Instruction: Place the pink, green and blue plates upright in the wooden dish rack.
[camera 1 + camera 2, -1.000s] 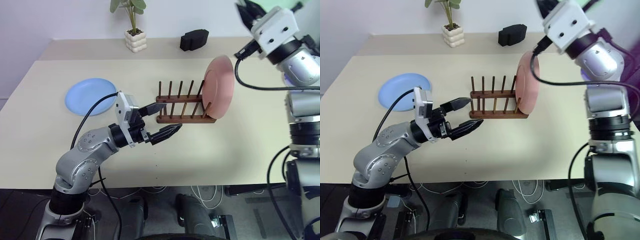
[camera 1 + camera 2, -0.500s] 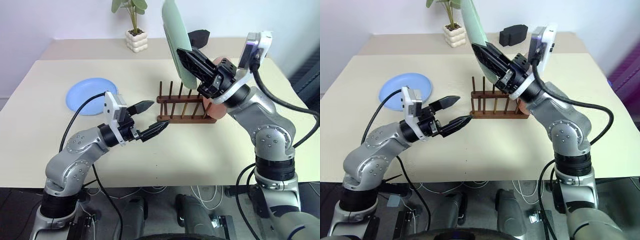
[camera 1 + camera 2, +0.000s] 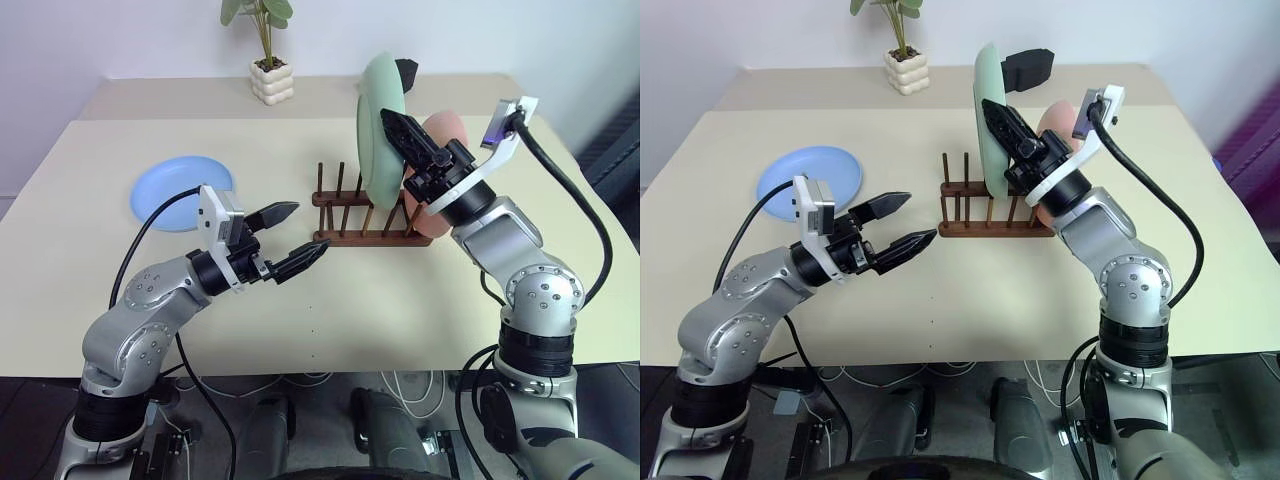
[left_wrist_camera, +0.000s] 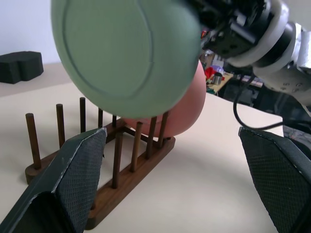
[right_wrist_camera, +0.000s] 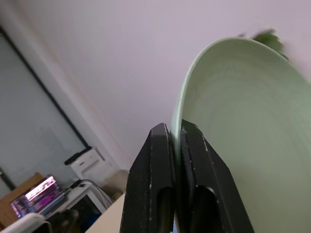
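Observation:
My right gripper (image 5: 176,133) is shut on the rim of the green plate (image 3: 380,125) and holds it upright over the wooden dish rack (image 3: 365,215). The plate's lower edge is down among the peg tops, just left of the pink plate (image 3: 443,150). The pink plate stands upright in the rack's right end. I cannot tell whether the green plate touches the rack. The blue plate (image 3: 180,190) lies flat on the table at the left. My left gripper (image 3: 310,227) is open and empty, hovering just left of the rack's front rail.
A potted plant in a white pot (image 3: 271,78) stands at the back of the table. A black block (image 3: 1028,68) sits behind the rack, partly hidden by the green plate. The beige table (image 3: 400,300) reaches to its front edge below my arms.
My right arm swung down from high on the right, rolling its wrist, and brought the green plate down onto the rack beside the pink plate. My left gripper drifted slightly left, still open.

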`<state>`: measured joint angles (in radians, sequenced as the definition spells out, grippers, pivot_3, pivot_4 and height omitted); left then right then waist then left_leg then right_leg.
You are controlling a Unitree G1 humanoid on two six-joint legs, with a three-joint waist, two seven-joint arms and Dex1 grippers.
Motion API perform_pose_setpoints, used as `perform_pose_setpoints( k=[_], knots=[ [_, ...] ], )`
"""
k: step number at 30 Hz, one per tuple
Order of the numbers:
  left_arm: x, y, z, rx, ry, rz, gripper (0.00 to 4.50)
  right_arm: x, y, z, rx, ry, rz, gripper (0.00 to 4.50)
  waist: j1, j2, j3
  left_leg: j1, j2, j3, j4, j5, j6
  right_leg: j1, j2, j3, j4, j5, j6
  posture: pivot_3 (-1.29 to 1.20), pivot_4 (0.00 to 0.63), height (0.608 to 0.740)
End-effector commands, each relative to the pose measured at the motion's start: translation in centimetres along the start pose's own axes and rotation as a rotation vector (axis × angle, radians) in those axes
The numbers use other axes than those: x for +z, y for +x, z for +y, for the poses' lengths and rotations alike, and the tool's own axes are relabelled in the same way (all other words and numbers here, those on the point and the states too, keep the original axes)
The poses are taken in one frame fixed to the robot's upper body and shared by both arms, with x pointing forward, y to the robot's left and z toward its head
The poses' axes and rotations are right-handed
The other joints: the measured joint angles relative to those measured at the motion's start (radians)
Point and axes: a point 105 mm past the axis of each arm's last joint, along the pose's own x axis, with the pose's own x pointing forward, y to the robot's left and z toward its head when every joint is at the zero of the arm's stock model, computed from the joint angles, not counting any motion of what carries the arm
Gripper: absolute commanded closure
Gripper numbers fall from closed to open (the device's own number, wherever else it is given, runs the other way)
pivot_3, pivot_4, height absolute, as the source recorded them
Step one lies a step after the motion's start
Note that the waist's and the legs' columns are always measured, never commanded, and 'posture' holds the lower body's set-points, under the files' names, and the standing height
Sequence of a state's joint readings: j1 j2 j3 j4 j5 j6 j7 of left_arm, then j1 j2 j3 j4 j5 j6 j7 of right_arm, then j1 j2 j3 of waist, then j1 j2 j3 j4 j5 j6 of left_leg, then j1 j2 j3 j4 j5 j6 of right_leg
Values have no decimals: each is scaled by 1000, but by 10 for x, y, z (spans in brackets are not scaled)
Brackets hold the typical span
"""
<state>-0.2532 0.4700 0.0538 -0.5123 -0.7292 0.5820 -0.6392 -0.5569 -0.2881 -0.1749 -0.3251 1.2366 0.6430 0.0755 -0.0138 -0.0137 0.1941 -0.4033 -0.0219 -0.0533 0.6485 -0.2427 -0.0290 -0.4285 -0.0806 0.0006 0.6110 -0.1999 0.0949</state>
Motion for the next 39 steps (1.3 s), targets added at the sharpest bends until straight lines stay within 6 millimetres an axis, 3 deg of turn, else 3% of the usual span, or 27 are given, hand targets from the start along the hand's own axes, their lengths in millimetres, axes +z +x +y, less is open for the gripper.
perform_pose_setpoints(
  k=[1,27,30,37,39],
  knots=[
    [11,0,-5,-18,38,-30,0,12,-1,0,-11,-1,-57,4468,0,0,0,0,0,0,0,0,0,0,0,0,0,0,0,0,150,736],
    [11,-1,-4,-11,46,-20,0,7,-4,-22,-140,97,-78,4468,-1,0,0,-1,0,0,0,0,0,-1,0,0,0,0,0,0,150,736],
    [11,-1,-3,-10,48,-18,0,8,-5,-23,-142,104,-84,3560,-1,0,0,-1,0,0,0,0,0,-1,0,0,-1,0,0,0,150,736],
    [11,-1,-3,-11,50,-17,0,8,-5,-23,-142,96,-82,171,-1,0,0,-1,0,0,0,0,0,-1,0,0,-1,0,0,0,150,736],
    [11,-1,-3,-11,51,-17,0,9,-5,-23,-143,94,-85,25,-1,0,0,-1,0,0,0,0,0,-1,0,0,-1,0,-1,0,150,736]
  ],
)
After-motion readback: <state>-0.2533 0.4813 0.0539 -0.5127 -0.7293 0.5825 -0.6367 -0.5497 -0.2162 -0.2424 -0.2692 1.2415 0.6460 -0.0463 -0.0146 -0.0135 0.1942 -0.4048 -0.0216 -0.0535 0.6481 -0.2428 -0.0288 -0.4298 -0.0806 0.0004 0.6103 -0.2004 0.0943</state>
